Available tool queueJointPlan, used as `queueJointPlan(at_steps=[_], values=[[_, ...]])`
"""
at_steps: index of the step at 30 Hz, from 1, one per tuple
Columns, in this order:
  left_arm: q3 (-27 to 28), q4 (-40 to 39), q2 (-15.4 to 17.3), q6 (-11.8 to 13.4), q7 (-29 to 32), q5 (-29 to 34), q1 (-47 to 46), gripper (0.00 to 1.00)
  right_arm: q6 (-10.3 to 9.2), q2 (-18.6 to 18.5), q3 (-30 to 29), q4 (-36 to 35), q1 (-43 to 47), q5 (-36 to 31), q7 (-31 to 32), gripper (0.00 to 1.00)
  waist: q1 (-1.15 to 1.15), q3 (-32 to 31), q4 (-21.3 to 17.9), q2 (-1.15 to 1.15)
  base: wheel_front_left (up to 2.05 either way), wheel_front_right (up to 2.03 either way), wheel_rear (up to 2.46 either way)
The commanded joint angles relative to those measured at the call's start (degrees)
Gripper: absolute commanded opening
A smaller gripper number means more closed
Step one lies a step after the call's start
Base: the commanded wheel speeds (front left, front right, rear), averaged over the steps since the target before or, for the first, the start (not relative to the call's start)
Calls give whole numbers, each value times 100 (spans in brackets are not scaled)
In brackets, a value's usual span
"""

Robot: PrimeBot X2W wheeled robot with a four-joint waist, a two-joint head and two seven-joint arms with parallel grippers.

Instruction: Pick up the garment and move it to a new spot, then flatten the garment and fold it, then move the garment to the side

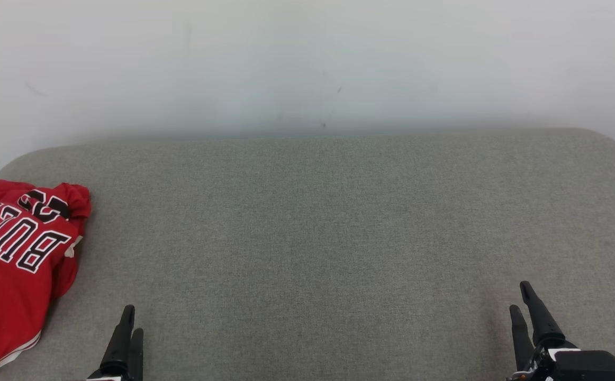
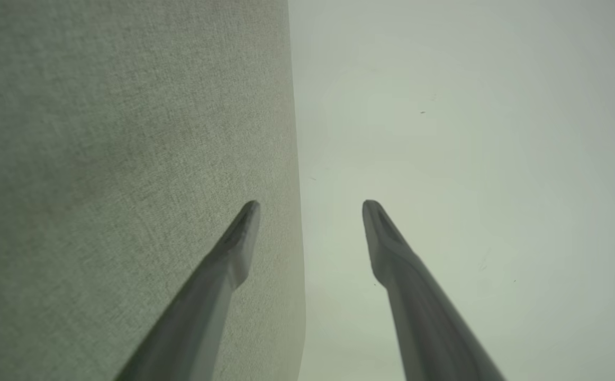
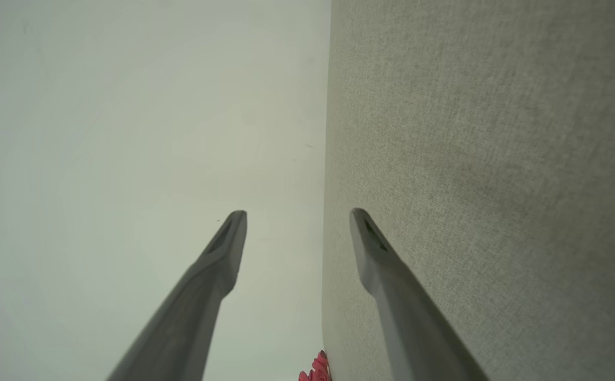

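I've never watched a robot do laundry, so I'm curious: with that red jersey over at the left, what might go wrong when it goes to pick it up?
The red jersey lies bunched at the left end of the grey fabric surface; a tug could slide it off. The open left gripper may pinch several layers at once. The right gripper sits far across, a long reach.

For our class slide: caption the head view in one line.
Red jersey at left edge of grey cushion; left claw and right claw open.
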Motion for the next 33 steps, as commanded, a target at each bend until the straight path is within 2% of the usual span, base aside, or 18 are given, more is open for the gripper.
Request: queueJointPlan(at_steps=[1, 9, 15, 27, 33], values=[[-56, -127, 17, 0, -106, 57, -65, 100, 5, -10, 93, -149, -83, -36, -99, 100, 0, -11, -2, 0, 0, 0, 0], [-147, -175, 24, 0, -332, 317, 7, 100, 6, -41, 302, -191, -23, -400, -329, 100, 0, -44, -1, 0, 0, 0, 0], [-209, -149, 29, 0, -487, 820, 26, 100, 7, -36, 367, -170, 7, -935, -485, 100, 0, -72, 8, 0, 0, 0, 0], [-343, -307, 38, 87, -770, 2298, 72, 100, 9, -22, 463, -142, 48, -2380, -766, 100, 0, -114, 42, 0, 0, 0, 0], [-439, -403, 42, 220, -898, 3133, 125, 100, 10, -20, 527, -126, 56, -3116, -896, 100, 0, -129, 48, 0, 0, 0, 0]])
